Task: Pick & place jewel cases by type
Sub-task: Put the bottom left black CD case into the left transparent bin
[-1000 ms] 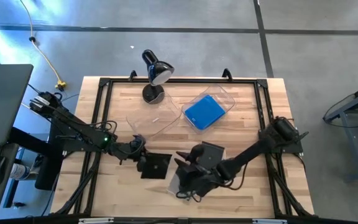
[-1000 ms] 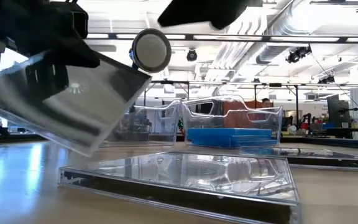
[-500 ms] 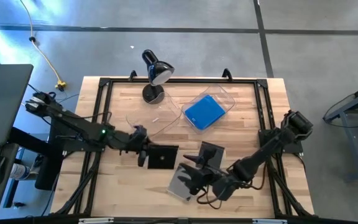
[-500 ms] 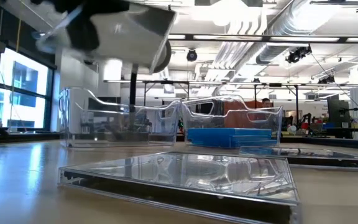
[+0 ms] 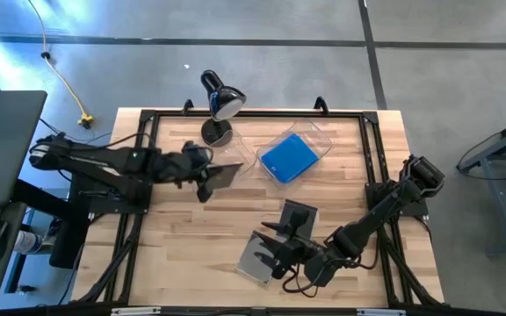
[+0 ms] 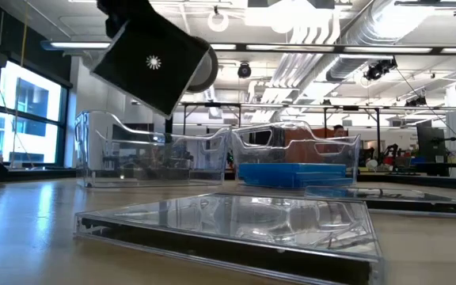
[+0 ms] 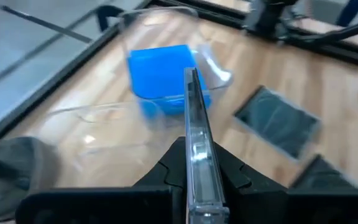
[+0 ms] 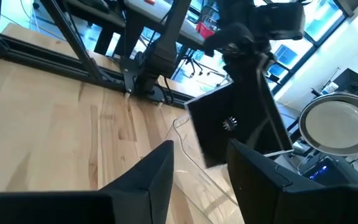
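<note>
Transport was the step in hand: left end effector (image 5: 202,175) clamped a dark jewel case (image 5: 221,174) edge-on above the empty clear bin (image 5: 202,168). Next, release it inside. Right end effector (image 5: 271,250), fingers apart, hovered over another case (image 5: 260,257) on the counter (image 5: 174,254).

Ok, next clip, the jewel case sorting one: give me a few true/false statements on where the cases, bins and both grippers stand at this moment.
1. The left gripper holds a dark jewel case above the table. True.
2. The blue cases lie in a clear bin. True.
3. The right gripper is clamped on a blue case. False: it is open and empty, near a clear-fronted case on the table.
4. The desk lamp lies toppled at the table's near edge. False: it stands upright at the far edge.
5. Every case is already binned. False: cases are lying on the wood.
</note>
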{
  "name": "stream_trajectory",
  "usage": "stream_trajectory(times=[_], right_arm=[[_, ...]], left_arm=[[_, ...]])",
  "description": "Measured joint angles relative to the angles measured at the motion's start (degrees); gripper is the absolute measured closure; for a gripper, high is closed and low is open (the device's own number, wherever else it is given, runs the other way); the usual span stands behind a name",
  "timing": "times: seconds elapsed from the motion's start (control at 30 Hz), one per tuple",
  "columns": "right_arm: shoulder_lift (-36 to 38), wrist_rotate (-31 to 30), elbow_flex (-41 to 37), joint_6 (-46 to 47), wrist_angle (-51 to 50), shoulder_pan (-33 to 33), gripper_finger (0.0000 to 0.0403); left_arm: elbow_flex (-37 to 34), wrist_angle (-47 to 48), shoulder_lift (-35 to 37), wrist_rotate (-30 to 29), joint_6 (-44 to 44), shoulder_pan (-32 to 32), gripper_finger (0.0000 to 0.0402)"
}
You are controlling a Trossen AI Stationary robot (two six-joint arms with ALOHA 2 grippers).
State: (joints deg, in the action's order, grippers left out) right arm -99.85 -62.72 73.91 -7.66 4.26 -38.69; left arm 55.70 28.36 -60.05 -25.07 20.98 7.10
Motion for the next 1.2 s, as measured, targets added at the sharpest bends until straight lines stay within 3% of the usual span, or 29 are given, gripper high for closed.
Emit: stream_trajectory(times=[0.23, 0.47, 1.2], right_arm=[[0.0, -0.1, 0.0, 0.1, -0.2, 0.1, 0.0263], [-0.1, 0.2, 0.0, 1.3, -0.2, 0.1, 0.0263], [-0.1, 3.2, -0.1, 6.6, -3.0, 0.1, 0.0263]], left_arm=[[1.0, 2.3, 0.0, 5.0, -8.2, -8.6, 0.0374], [1.0, 10.2, -1.7, 13.0, -8.7, -16.0, 0.0374], [0.9, 12.0, -16.4, 31.2, -16.2, -23.4, 0.0373]])
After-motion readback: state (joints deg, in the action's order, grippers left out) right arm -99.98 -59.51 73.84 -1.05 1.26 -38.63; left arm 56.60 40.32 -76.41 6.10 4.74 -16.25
